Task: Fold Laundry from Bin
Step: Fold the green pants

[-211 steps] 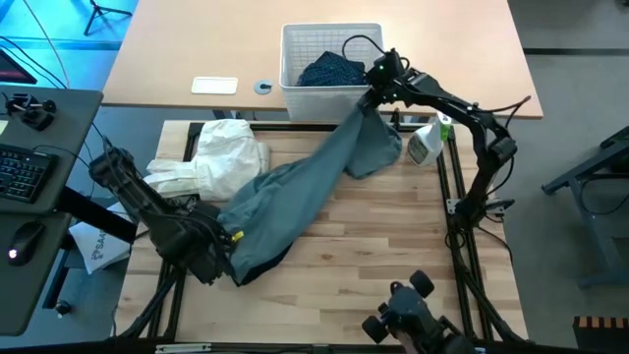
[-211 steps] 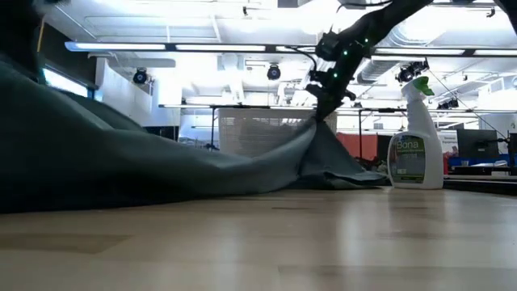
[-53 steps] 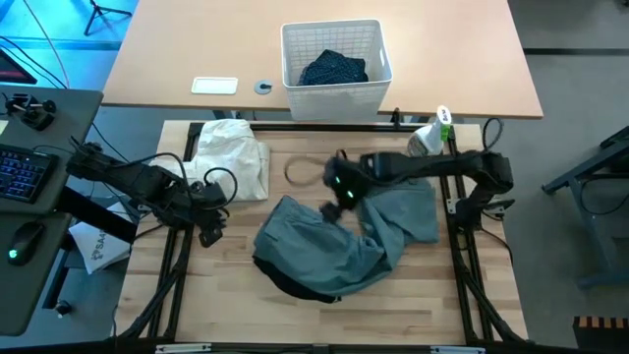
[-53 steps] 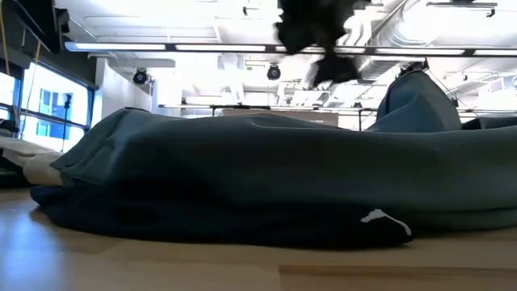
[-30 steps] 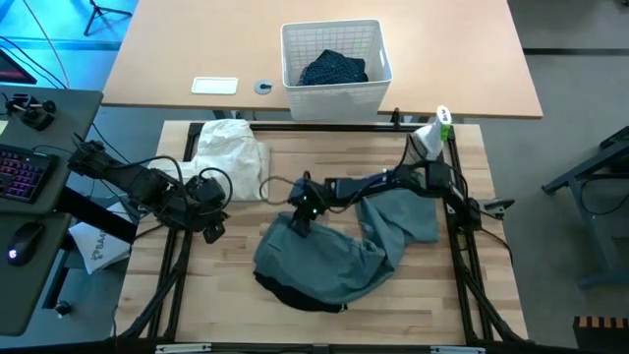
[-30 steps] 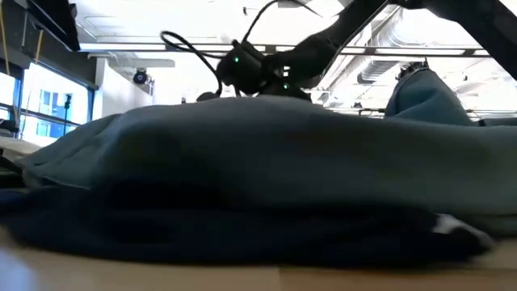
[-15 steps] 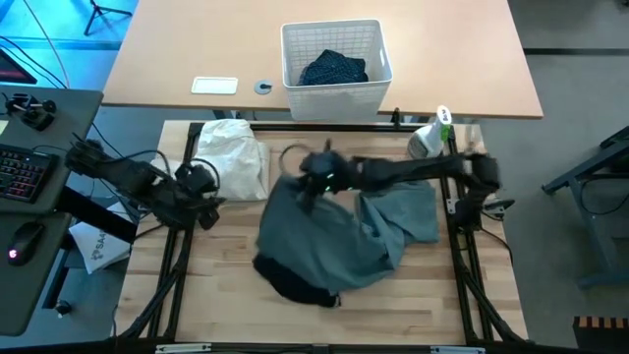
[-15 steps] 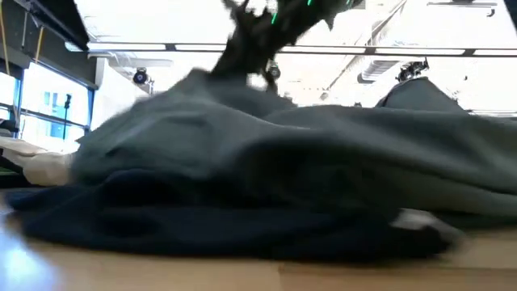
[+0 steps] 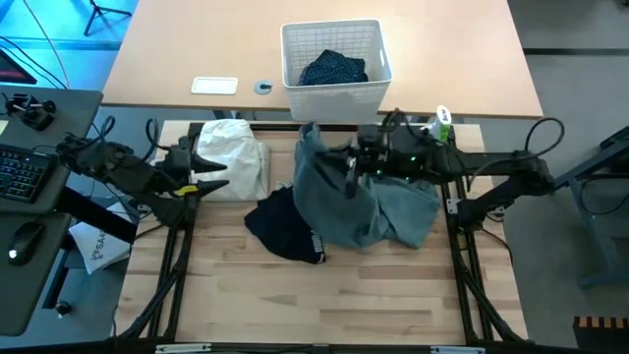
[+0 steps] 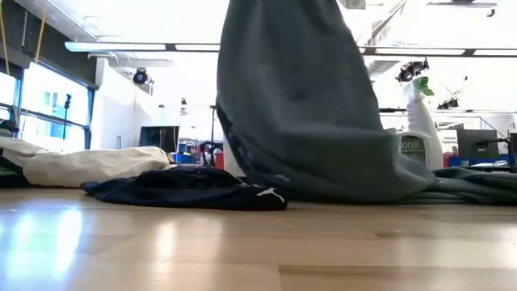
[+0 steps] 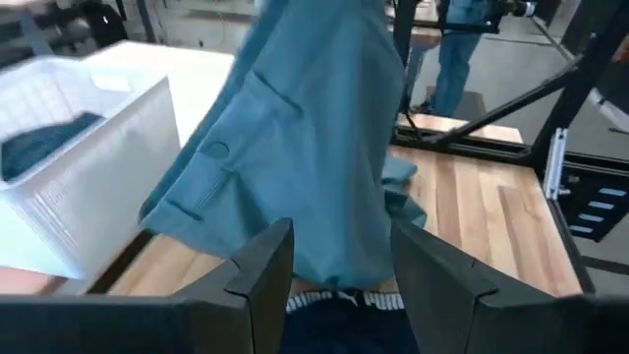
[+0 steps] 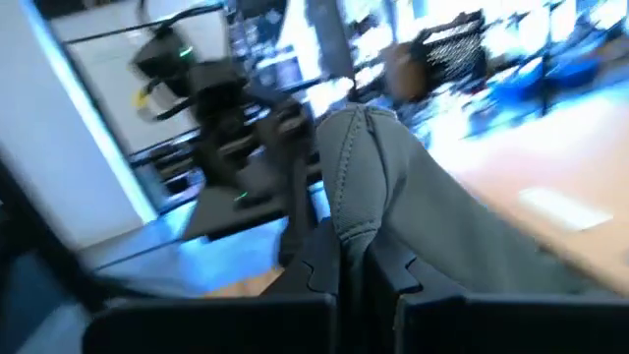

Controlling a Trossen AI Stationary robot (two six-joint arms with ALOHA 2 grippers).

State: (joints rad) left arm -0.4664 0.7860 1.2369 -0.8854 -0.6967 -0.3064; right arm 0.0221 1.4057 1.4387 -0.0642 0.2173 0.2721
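1. Setting: butcher-block work table (image 9: 393, 295) inside a black frame, with a tan desk across the top of the high view. Low view looks into a bright lab with ceiling strip lights.

2. Grey-green top (image 9: 339, 192) hangs at centre frame in the high view, one end lifted, the rest bunched on the wood to the lower right. In the low view it drapes as a tall curtain at upper centre.

3. Bin (image 9: 334, 64), upper centre of the high view, sits on the desk with a navy dotted garment (image 9: 332, 69) inside. White cloth (image 9: 231, 157) lies at upper left of the table.

4. Black piece (image 9: 285, 226) lies flat, left of centre, just beside and partly under the hanging top.

5. Right gripper (image 9: 351, 164), centre frame: jaws clamped together on a fold of the top, seen in the right wrist view.

6. Left gripper (image 9: 211, 174), left of frame near the white cloth: fingers (image 11: 263, 270) apart, holding nothing, pointing at the hanging fabric.

7. Judgement, step in hand: lifting the top clear to spread it. To do it well, raise until the hem leaves the black piece, then have the left gripper take a second corner or hem, so the cloth opens flat rather than twisting.

8. Writing: spray bottle (image 10: 418, 133) reads "ona", first letter hidden by the top. White mark on the black piece in the low view; too small to read.
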